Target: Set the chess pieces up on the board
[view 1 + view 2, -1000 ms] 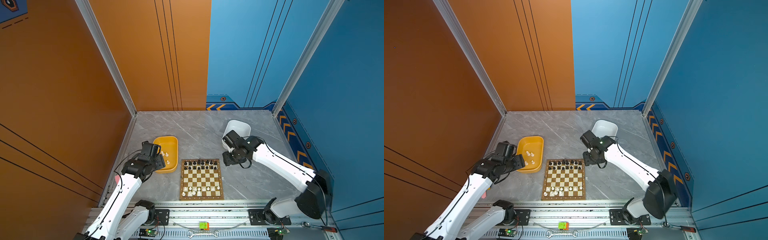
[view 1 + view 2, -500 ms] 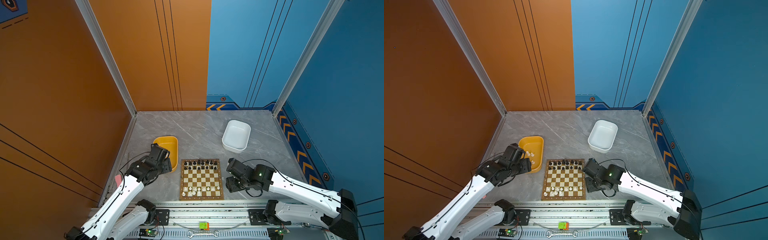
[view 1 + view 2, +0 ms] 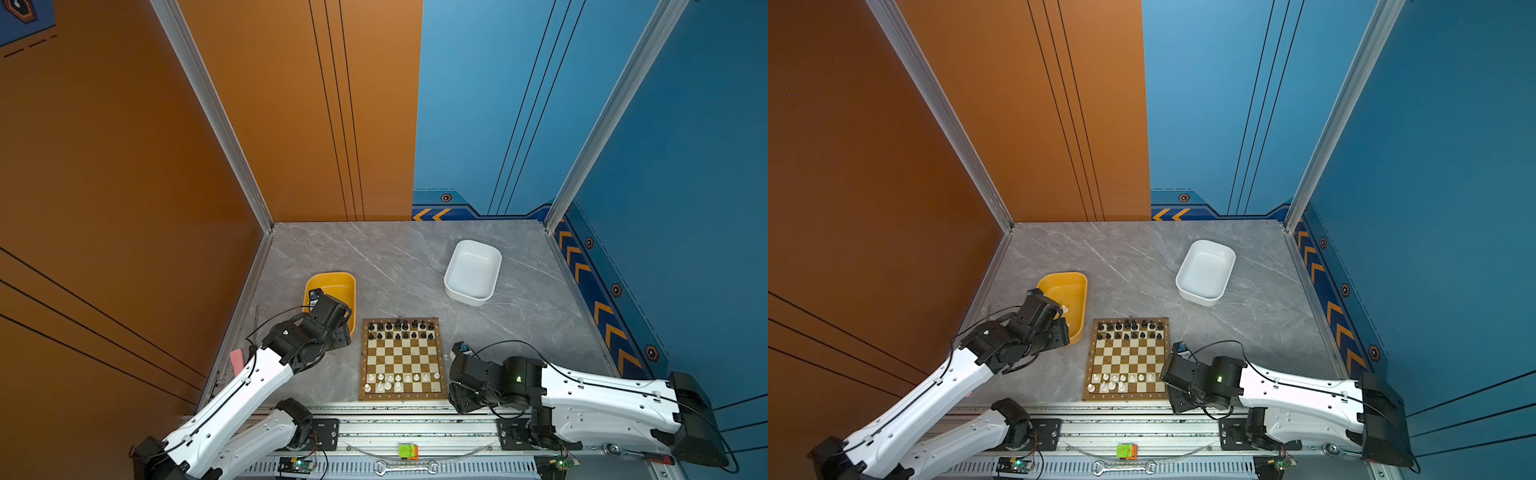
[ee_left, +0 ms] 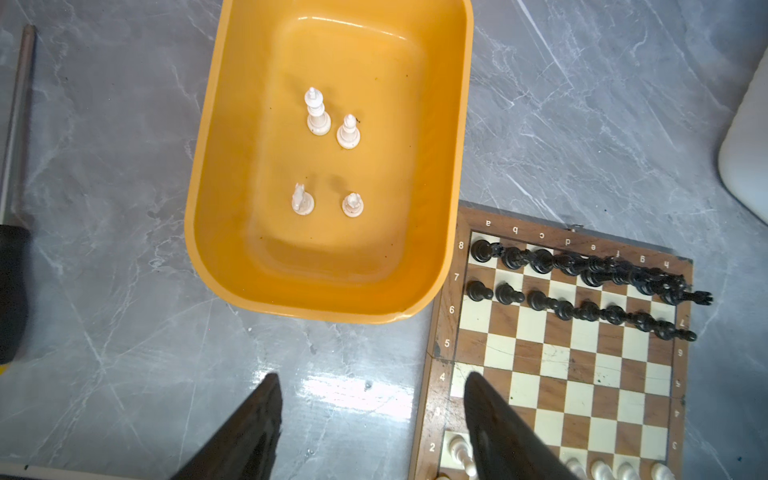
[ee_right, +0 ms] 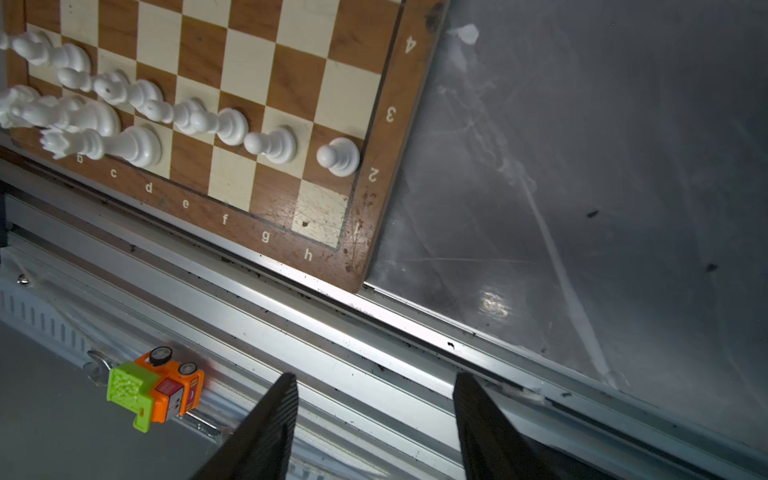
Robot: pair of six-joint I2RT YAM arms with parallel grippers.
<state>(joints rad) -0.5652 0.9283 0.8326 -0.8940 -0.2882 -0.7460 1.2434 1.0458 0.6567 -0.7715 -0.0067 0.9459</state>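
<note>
The right gripper [image 5: 374,415] is held spread and empty over the rail, at the near right corner of the board [image 3: 402,358]. White pieces [image 3: 395,380] are stood on its near ranks and black pieces [image 3: 401,330] on its far ranks. The left gripper [image 4: 370,415] is likewise spread and empty, by the board's left edge. Beyond it, four loose pieces [image 4: 348,132] are seen upright in the yellow tub [image 4: 226,166].

Left pincer [image 4: 370,376] agape; right pincer [image 5: 376,376] too

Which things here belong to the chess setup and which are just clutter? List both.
Job: board, black pieces, white pieces already placed, four unplaced whites in the yellow tub.
Clutter: white tub, toy, wrench.
</note>
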